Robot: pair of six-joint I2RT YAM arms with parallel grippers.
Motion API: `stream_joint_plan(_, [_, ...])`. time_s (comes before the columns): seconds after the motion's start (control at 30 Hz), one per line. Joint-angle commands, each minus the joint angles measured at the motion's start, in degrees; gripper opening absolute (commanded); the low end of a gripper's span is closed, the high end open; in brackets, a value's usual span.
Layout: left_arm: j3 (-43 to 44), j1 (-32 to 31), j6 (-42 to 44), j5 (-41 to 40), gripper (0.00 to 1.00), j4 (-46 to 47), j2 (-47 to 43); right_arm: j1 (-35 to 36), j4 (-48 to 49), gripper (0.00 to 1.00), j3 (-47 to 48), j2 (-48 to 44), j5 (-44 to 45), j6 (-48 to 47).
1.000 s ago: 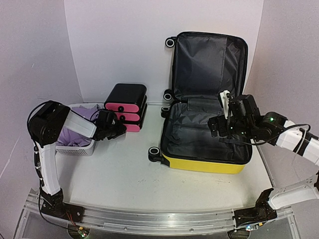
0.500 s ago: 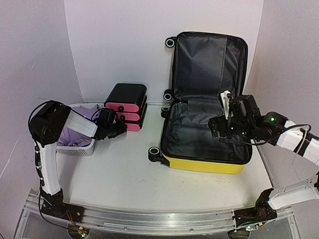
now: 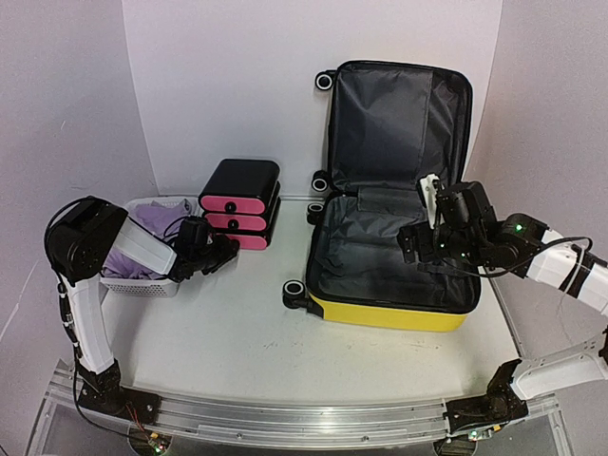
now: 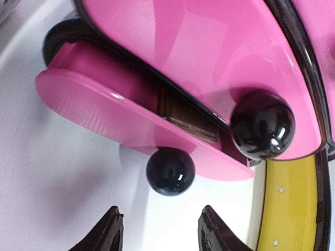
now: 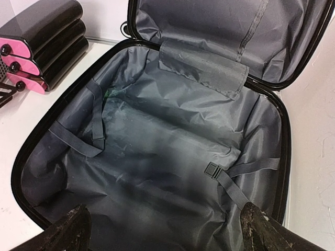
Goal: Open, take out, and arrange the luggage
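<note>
While the luggage [image 3: 380, 312] lies flat on the white table [image 3: 237, 342] with its yellow shell open and its lid [image 3: 394, 123] standing upright at the far side, the right gripper [image 5: 165, 232] hovers over the luggage's dark grey lining, fingers spread wide and holding nothing. The lined bottom half shows only its straps. To the left of the luggage sits a black-and-pink drawer box [image 3: 239, 180], its lowest drawer [image 4: 120, 115] drawn slightly out. There the left gripper [image 4: 162, 235] faces that drawer's black knob [image 4: 170, 171], its fingers partly apart and gripping nothing, with the knob just ahead of the tips. Farther left of the luggage, a white mesh basket [image 3: 142, 283] holds purple cloth [image 3: 161, 218].
</note>
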Motion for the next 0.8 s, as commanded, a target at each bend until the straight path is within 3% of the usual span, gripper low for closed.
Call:
stream_joint_plan(0.0, [-1.0,-0.1,-6.3,-3.6,0.52,2.0,-0.7,-0.3,1.0,0.98,0.5,0.0,0.1,0.9])
stream_joint_plan(0.27, [3.7,-0.1,-9.5,-7.0,0.59,2.0,4.9,-0.3,1.1,0.98,-0.3,-2.2,0.4,1.3])
stream_joint_plan(0.77, [9.1,-0.1,-6.9,-9.0,0.58,1.9,9.9,-0.3,0.6,0.98,-0.4,-4.1,0.5,1.4])
